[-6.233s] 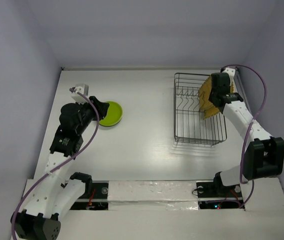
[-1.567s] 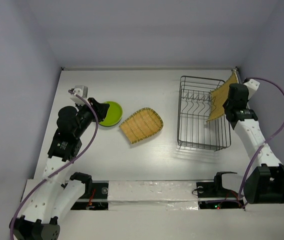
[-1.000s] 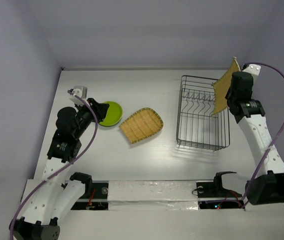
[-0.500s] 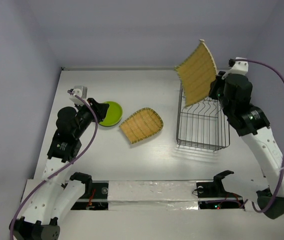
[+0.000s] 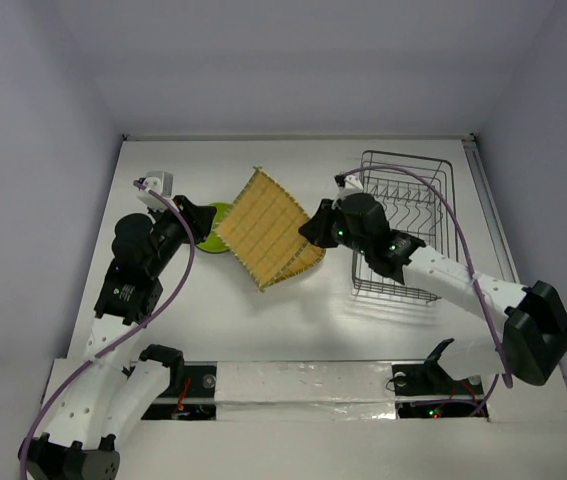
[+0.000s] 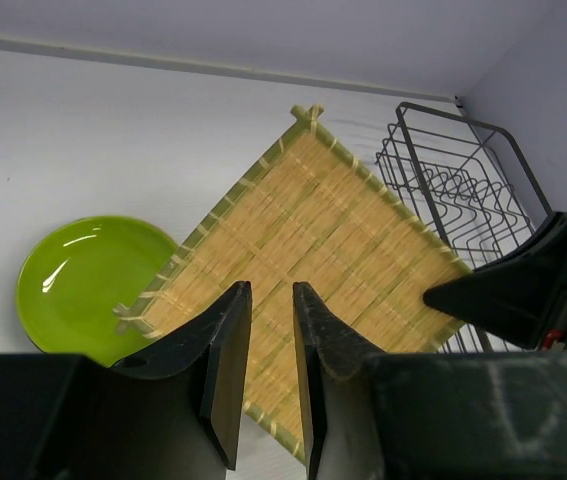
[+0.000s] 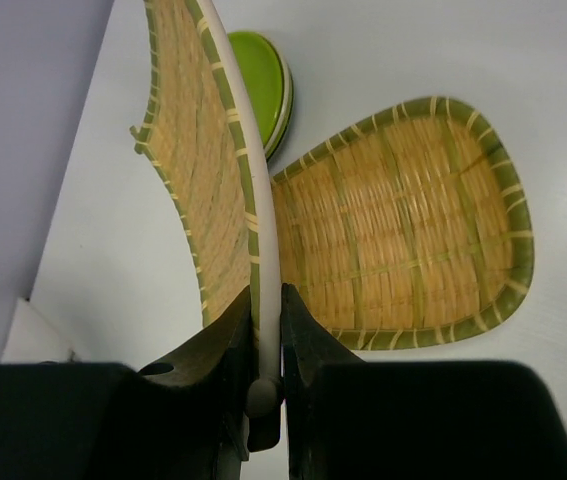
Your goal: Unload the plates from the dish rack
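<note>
Plate now out of rack

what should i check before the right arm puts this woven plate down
1. Grip: right gripper is clamped on the rim of the held woven plate. Ok.
2. Landing spot: the second woven plate lies flat, face up, beside and below the held one. Ok.
3. Plate attitude: the held woven plate is tilted, not level. Not ok for release.
4. Neighbour: the green plate sits near the held plate's far corner; clearance cannot tell.
5. Left gripper: open and empty; its gap to the held plate cannot tell.
6. Dish rack: no plates seen inside. Ok.
</note>
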Motion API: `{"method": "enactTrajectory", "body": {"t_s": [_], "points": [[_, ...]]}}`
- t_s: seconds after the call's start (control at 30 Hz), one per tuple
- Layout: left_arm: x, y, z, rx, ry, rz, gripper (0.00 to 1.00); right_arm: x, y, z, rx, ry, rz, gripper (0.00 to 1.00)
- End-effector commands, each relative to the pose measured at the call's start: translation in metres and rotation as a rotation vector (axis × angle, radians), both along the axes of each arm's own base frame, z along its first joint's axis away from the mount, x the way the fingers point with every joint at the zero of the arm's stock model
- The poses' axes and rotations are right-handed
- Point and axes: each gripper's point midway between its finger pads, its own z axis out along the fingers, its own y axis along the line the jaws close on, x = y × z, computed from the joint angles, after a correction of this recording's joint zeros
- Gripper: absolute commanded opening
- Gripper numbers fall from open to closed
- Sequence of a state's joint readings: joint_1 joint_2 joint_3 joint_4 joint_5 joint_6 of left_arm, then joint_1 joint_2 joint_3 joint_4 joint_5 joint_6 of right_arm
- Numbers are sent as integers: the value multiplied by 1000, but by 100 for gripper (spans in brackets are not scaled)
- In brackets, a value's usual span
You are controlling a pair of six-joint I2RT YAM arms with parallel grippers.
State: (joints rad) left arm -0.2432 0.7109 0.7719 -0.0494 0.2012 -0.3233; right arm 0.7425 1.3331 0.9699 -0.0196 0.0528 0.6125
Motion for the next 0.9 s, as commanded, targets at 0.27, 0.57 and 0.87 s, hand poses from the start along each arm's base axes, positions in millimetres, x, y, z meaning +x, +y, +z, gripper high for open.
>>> {"method": "enactTrajectory", "body": {"t_s": [0.27,0.57,0.87], "points": [[2,-3,6,-8,-34,-11,21,19,7,55,404,-89,-143,0],[3,-4,4,-8,-25,-16,22,8,-1,20,406,-11,-166,0],[3,-5,3,-8,-20,-17,22,6,-9,-5,342,30,-200,0]]}}
